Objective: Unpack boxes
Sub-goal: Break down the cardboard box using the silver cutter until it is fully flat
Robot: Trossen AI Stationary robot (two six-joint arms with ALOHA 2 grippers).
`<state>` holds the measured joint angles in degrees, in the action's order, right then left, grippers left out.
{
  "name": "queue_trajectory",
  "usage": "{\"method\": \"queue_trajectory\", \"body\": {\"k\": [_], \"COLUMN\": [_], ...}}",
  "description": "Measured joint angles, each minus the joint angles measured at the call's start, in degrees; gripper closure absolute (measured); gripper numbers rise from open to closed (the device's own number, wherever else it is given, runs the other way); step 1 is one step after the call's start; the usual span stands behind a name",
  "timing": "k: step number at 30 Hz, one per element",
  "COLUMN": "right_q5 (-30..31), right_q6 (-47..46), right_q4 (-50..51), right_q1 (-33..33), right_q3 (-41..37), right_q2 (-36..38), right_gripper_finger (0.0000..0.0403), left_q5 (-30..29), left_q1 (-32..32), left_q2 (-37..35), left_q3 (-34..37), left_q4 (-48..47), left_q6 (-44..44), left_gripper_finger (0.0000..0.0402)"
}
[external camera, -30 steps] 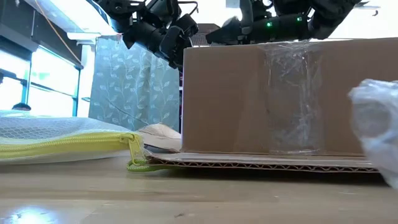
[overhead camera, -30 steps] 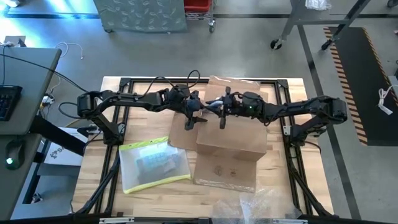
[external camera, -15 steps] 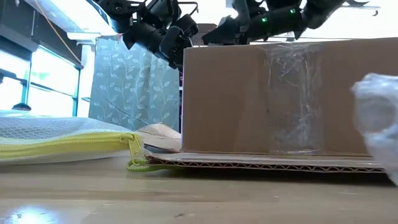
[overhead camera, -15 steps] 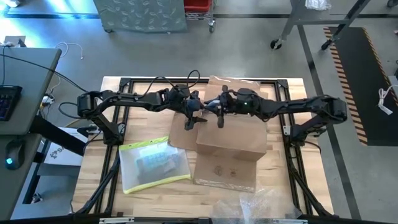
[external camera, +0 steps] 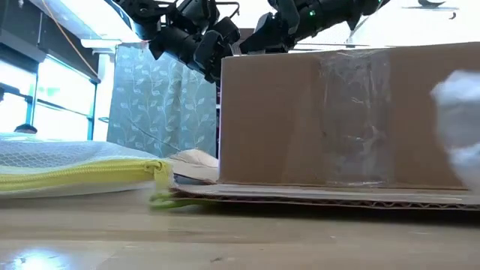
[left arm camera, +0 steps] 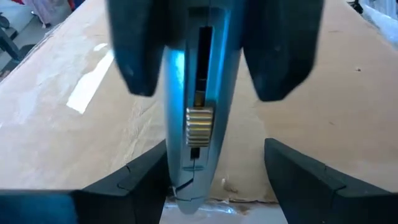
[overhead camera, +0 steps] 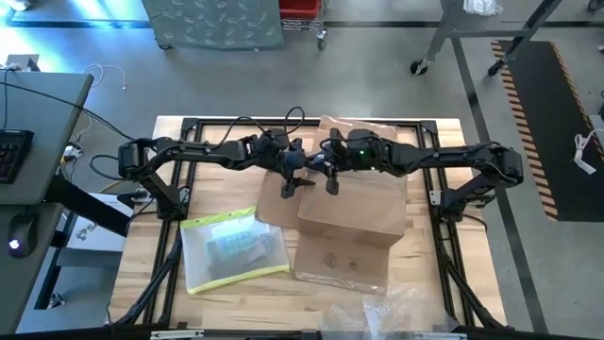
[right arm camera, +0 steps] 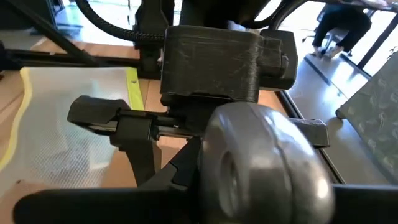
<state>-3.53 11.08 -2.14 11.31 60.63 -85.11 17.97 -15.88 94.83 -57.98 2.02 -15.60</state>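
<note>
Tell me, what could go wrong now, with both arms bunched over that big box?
1. The right gripper holds a silvery-blue tool that looks like a cutter; pressed into the cardboard carton, it might nick whatever is inside.
2. The left gripper hangs very close beside it over the carton's top, so the two arms could bump.
3. The zip pouch lies right against the carton's lowered flap and could get dragged if the carton shifts.

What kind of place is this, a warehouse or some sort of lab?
Probably a robotics lab or workshop. Two dark arms work over a wooden table in a black frame, above a cardboard box. Beside it are a desk with keyboard and a bare concrete floor with a hazard-striped mat.
</note>
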Motion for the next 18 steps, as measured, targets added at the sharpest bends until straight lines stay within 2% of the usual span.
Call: {"method": "queue_trajectory", "body": {"k": [6,14,18], "right_q5": [0.2,5.4,13.2], "right_q6": [-0.5,-3.5,-3.0], "right_q4": [-0.8,-2.6,-5.1], "right_q1": [0.0,-2.0,-4.1], "right_q3": [-1.5,-2.3,-2.1], "right_q2": [-0.3,2.8,4.2], "right_gripper_finger": [0.0347,0.0347,0.0347], "left_q5": [0.1,0.0,0.2], "left_q1": [0.2,0.2,0.2], "left_q2": [0.0,0.0,-0.1], "left_q3": [0.0,-0.1,0.0], "left_q4": [-0.1,-0.2,-1.0], "left_q6": [0.0,-0.1,0.1], "left_gripper_finger": [0.017,0.017,0.017]}}
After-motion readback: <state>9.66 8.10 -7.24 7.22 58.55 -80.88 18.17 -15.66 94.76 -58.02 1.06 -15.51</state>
